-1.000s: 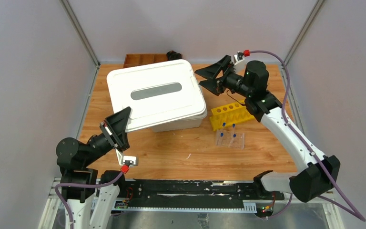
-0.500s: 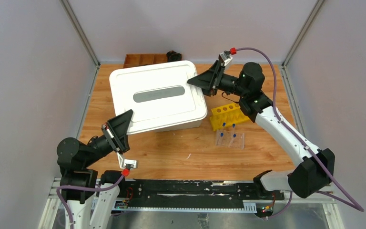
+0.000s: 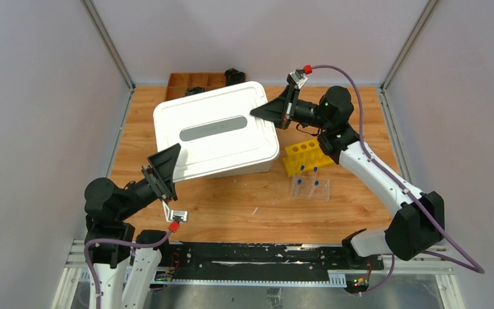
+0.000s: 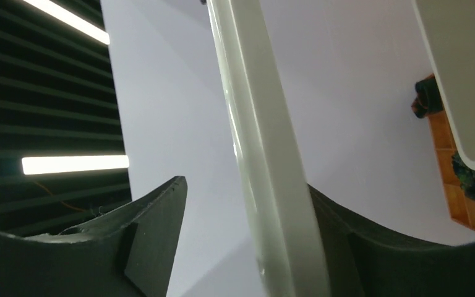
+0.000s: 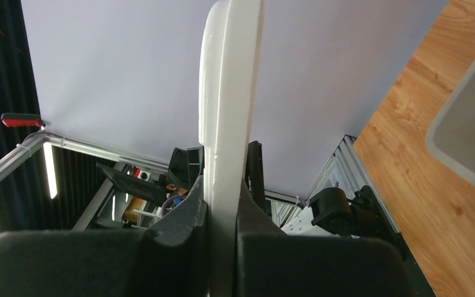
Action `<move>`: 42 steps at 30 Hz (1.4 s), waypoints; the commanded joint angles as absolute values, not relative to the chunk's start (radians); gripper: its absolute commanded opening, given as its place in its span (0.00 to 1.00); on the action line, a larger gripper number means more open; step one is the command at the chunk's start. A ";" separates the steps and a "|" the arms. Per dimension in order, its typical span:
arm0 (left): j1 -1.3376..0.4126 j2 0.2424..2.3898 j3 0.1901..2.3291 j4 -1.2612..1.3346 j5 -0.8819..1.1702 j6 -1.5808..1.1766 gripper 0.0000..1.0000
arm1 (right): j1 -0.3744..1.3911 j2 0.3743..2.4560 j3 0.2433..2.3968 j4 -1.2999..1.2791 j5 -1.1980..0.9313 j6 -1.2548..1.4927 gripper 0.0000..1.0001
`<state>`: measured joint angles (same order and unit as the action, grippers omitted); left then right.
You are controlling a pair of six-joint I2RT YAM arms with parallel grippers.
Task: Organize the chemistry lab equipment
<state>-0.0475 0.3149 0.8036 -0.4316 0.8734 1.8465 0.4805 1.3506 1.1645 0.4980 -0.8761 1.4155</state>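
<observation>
A white lid (image 3: 215,129) with a grey slot lies skewed over a white bin (image 3: 244,168). My right gripper (image 3: 264,111) is shut on the lid's far right corner; the right wrist view shows the lid edge (image 5: 229,93) pinched in the right gripper (image 5: 222,185). At the near left corner stands my left gripper (image 3: 167,164), open. In the left wrist view the lid rim (image 4: 266,154) passes through the left gripper (image 4: 245,185), close to one finger (image 4: 371,247) and apart from the other. A yellow rack (image 3: 310,154) and a clear rack with blue-capped tubes (image 3: 310,187) stand right of the bin.
A brown wooden divided tray (image 3: 193,80) and a black coiled object (image 3: 234,76) sit at the back edge behind the bin. Bare wood table (image 3: 257,206) lies in front of the bin. Grey walls close in both sides.
The right gripper moved in and shut on the lid's far right corner. The left gripper opened round the near left corner. The lid barely shifted.
</observation>
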 commanded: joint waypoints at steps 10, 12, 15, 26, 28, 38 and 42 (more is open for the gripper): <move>-0.051 0.362 0.770 -0.755 0.600 2.041 1.00 | 0.333 1.437 1.286 0.522 -0.785 1.479 0.00; -0.051 0.349 0.737 -0.767 0.563 2.021 1.00 | 0.310 1.460 1.311 0.512 -0.774 1.479 0.00; -0.051 0.352 0.711 -0.774 0.489 1.919 1.00 | 0.279 1.484 1.340 0.440 -0.765 1.413 0.00; -0.051 0.762 1.075 -0.892 0.373 0.838 1.00 | 0.287 1.560 1.228 0.386 -0.753 1.291 0.00; -0.050 0.801 1.111 -0.892 0.421 0.682 1.00 | 0.301 1.586 1.224 0.387 -0.765 1.277 0.00; -0.050 0.916 1.135 -0.829 0.451 0.400 0.96 | 0.339 1.620 1.137 0.411 -0.737 1.245 0.00; -0.049 0.934 1.101 -0.773 0.431 0.387 0.95 | 0.348 1.621 1.083 0.446 -0.731 1.258 0.00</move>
<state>-0.0479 0.9241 1.1236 -0.8413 0.4435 0.4671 0.3283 1.6394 1.1324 0.3759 -0.7448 1.2667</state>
